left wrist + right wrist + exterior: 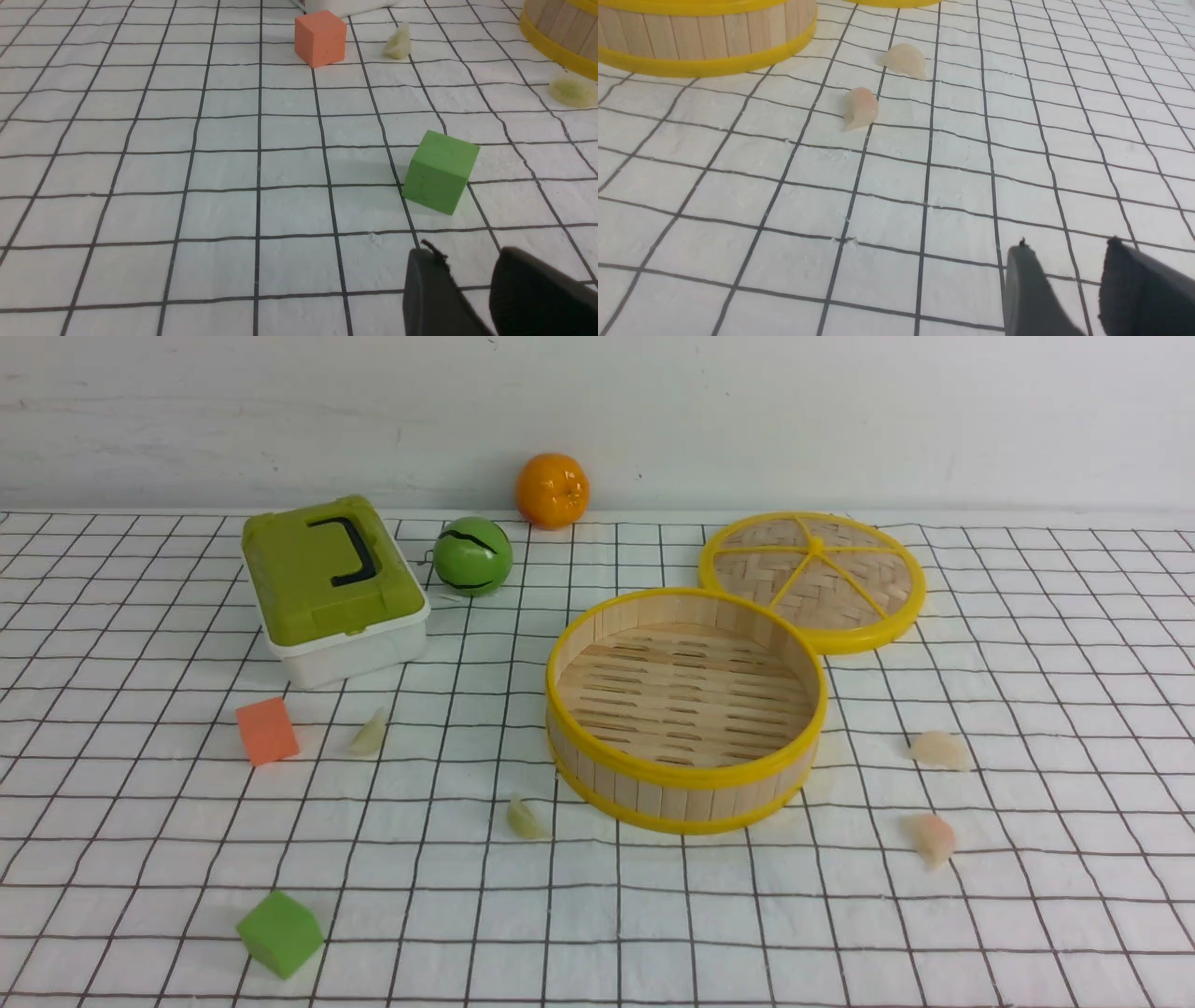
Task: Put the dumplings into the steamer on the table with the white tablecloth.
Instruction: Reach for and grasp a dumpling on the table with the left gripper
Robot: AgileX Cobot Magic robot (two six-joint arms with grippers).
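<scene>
The steamer (686, 775) stands empty mid-table on the white tablecloth (597, 915). Two pale green dumplings lie to its left: one (370, 735) beside the orange cube, one (525, 819) near the steamer's front. Two whitish-pink dumplings (938, 749) (933, 838) lie to its right. Neither arm shows in the front view. In the left wrist view my left gripper (467, 254) hangs open over bare cloth, short of the green cube (440, 172). In the right wrist view my right gripper (1066, 247) is open with nothing between its fingers, well short of the pink dumplings (860, 108) (903, 60).
The flat woven lid (812, 579) lies behind the steamer's right side. A green-lidded white box (331, 588), a green ball (472, 556) and an orange (552, 490) stand at the back left. An orange cube (266, 731) and a green cube (279, 933) lie front left.
</scene>
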